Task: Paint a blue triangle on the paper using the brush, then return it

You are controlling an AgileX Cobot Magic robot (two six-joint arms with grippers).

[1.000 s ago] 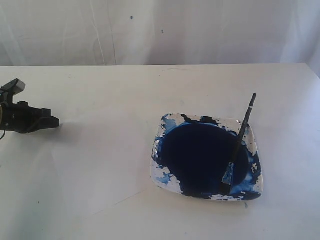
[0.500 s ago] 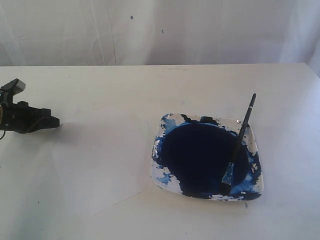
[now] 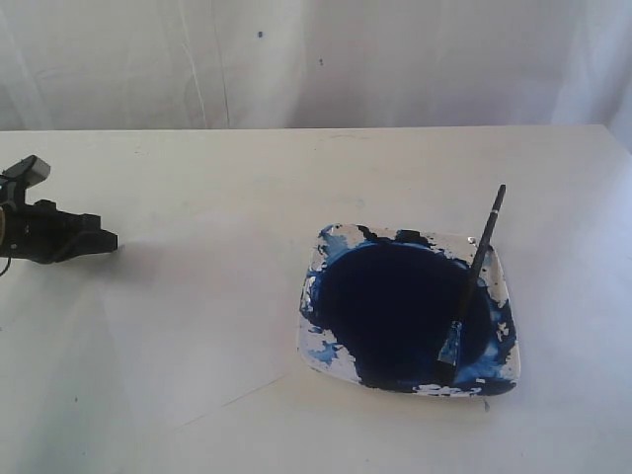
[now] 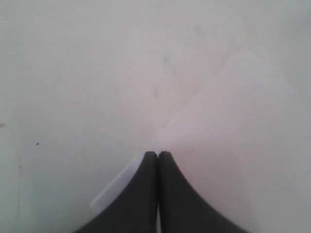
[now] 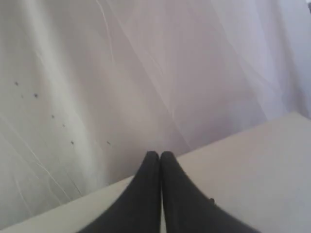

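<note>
The brush (image 3: 474, 276) lies across the right side of the paint dish (image 3: 321, 346). Its black handle sticks out over the far rim and its bristles rest in the dark navy paint. My left gripper (image 3: 107, 240) rests shut and empty at the table's far left, well away from the dish. In the left wrist view its tips (image 4: 158, 154) sit at the edge of the paper (image 4: 243, 145), whose visible part is bare white. No blue triangle is in view. My right gripper (image 5: 160, 154) is shut on nothing, out of the exterior view, pointing at the table's edge and the white backdrop.
A white cloth backdrop (image 3: 316, 59) hangs behind the table (image 3: 247, 188). The dish rim is smeared with lighter blue paint. The white table surface stretches between the left gripper and the dish.
</note>
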